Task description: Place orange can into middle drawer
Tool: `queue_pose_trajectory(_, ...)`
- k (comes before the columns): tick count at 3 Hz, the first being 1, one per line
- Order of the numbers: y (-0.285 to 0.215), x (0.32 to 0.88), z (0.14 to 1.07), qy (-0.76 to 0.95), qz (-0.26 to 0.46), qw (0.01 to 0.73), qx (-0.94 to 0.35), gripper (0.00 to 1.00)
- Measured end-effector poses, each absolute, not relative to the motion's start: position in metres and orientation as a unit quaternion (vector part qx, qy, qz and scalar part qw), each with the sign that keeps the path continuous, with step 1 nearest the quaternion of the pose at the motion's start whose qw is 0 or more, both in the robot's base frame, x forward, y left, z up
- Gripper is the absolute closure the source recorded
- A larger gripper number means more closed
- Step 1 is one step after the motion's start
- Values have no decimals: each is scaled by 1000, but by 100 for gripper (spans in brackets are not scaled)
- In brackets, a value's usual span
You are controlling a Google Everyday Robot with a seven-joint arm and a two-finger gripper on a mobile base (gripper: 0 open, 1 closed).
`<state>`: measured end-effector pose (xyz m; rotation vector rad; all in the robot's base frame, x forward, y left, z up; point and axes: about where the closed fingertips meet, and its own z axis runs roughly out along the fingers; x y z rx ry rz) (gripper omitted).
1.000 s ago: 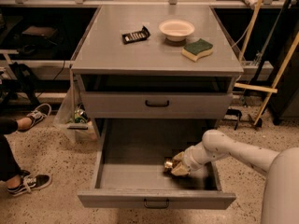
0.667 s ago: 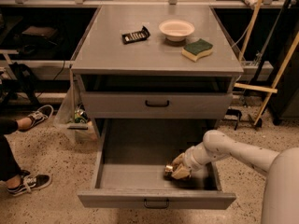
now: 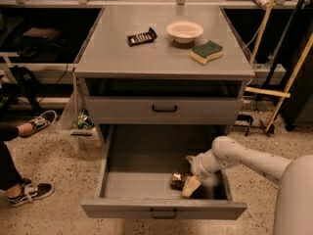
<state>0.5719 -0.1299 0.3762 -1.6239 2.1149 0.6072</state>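
The orange can (image 3: pixel 178 180), small, shiny and crumpled, lies on the floor of the pulled-out middle drawer (image 3: pixel 142 182), toward its front right. My gripper (image 3: pixel 188 176) reaches into that drawer from the right on a white arm (image 3: pixel 244 159). Its fingers (image 3: pixel 191 186) are spread, and the can lies right beside the lower one at its left. I cannot tell whether the finger still touches the can. The drawer's low face panel with its small black handle (image 3: pixel 163 213) is at the front.
Above it is a closed grey drawer (image 3: pixel 165 109) with a taller face. The cabinet top holds a green-and-yellow sponge (image 3: pixel 206 51), a white bowl (image 3: pixel 184 31) and a dark snack packet (image 3: pixel 142 36). A person's shoes (image 3: pixel 29 192) are at the left, wooden poles (image 3: pixel 274 89) at the right.
The gripper and can have barely moved. The fingers now stand apart with the can beside them on the drawer floor.
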Motion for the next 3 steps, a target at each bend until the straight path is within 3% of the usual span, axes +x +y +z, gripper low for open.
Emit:
queue_pose_trajectory(2, -144, 573, 437, 762, 217, 228, -566, 0)
queue_pose_trajectory(3, -175, 565, 546, 790, 210, 271, -508, 0)
